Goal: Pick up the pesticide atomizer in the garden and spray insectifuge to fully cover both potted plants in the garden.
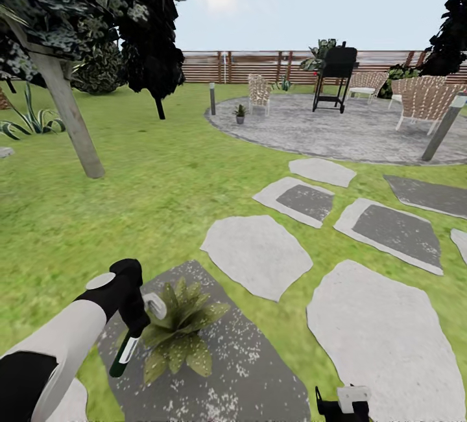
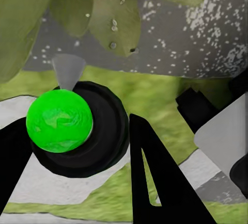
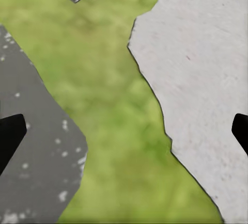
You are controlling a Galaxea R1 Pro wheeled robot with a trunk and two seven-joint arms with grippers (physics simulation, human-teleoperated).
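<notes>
your left gripper (image 1: 133, 318) has its jaws closed around the spray bottle (image 1: 124, 356), right beside the near potted plant (image 1: 178, 334), already speckled white. the far plant (image 1: 240, 113) on the patio (image 1: 363, 133) remains; right jaws open.

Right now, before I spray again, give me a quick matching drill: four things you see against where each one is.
Things:
1. pesticide atomizer
2. near potted plant
3. far potted plant
4. right hand

Places:
a. on the round patio's edge
b. on the speckled dark stepping stone
c. low over grass between stones
d. in the left hand

Pairs: 1-d, 2-b, 3-a, 4-c
</notes>
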